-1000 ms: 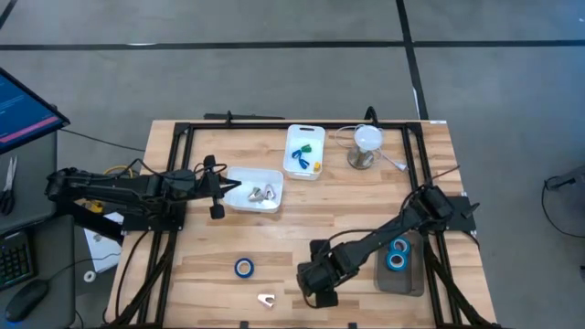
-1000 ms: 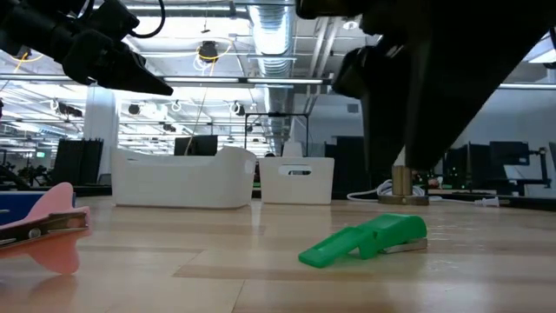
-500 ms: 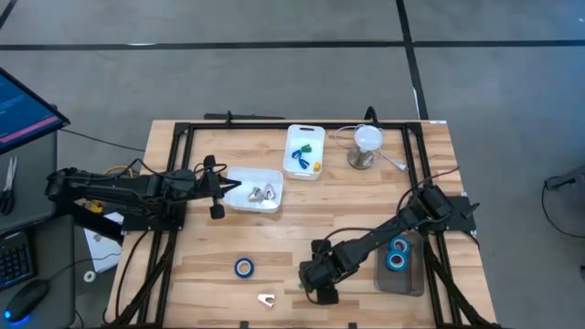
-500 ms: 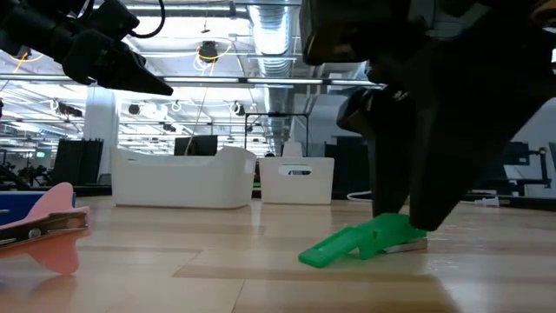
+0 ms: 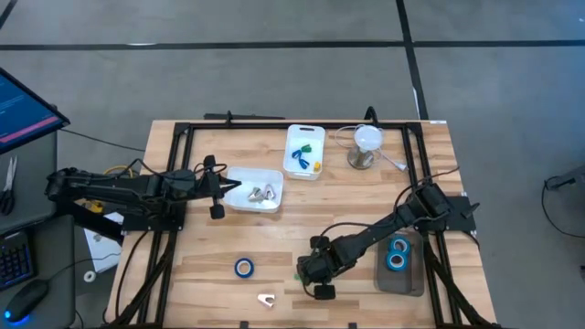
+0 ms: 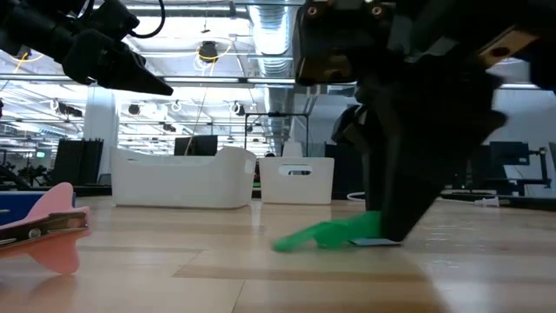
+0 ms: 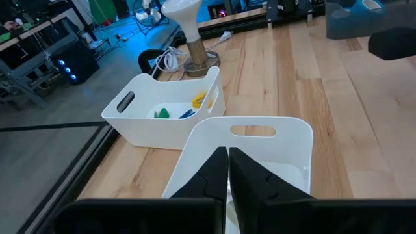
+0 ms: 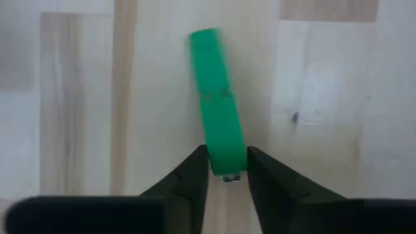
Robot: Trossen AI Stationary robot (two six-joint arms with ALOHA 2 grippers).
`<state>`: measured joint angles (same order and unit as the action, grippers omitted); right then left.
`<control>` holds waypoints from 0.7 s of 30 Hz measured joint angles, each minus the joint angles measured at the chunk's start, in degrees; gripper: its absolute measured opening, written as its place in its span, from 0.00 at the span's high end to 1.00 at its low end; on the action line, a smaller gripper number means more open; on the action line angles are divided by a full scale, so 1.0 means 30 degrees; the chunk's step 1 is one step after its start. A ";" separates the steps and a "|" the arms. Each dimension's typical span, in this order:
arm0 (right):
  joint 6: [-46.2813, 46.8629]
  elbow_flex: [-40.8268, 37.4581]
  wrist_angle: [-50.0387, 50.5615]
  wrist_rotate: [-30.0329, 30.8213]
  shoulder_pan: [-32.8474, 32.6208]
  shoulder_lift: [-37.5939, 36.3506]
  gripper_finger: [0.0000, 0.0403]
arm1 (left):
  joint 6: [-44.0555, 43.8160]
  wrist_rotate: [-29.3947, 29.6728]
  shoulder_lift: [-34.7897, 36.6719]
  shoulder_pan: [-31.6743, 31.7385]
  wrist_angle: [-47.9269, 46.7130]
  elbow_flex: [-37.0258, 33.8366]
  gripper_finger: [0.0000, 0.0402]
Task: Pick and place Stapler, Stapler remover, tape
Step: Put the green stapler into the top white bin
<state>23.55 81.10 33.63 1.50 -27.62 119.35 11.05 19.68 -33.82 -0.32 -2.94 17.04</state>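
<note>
The green stapler (image 8: 213, 97) lies flat on the wood near the table's front, and my right gripper (image 8: 227, 174) has come down over one end of it and is closing on it; in the low view the stapler (image 6: 317, 236) sticks out sideways from under the gripper. A roll of blue tape (image 5: 243, 267) and the pale pink stapler remover (image 5: 266, 299) lie on the table to its left. My left gripper (image 5: 234, 188) hangs shut above the white tub (image 5: 271, 177). My right gripper has the stapler's end (image 8: 226, 156) between its two fingers (image 8: 195, 177), one on each long side. The fingers come steeply from above and lie across the stapler. The stapler rests on the table, its other end (image 8: 205, 39) pointing away from the gripper.
A grey tray (image 5: 402, 279) with two blue tape rolls sits at the front right. A second white tub (image 5: 294, 137) with small coloured items and a lamp-like stand (image 5: 366, 146) are at the far side. Black frame rails run along the table's edges.
My right gripper has come down onto the green stapler and its fingers have closed in on it. The stapler has shifted on the table and now lies flatter under the gripper.
</note>
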 joint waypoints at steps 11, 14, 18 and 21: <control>-0.0356 0.0000 0.0066 -0.0058 0.1026 -0.0628 0.87 | 0.0000 0.0000 0.0007 0.0000 0.0000 0.0000 0.98; -0.0538 0.0007 0.0063 0.0000 0.1465 -0.1282 0.86 | 0.0000 0.0000 0.0000 0.0002 -0.0007 0.0000 0.98; -0.0546 0.0007 0.0502 0.0222 0.2323 -0.2470 0.84 | 0.0000 0.0000 0.0002 0.0004 -0.0007 0.0000 0.98; -0.0835 0.0015 0.1046 0.0661 0.3194 -0.3506 0.85 | 0.0007 0.0000 0.0001 0.0001 -0.0007 0.0000 0.98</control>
<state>21.05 81.14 36.76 3.48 -18.04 108.83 11.07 19.68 -33.82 -0.32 -2.96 17.04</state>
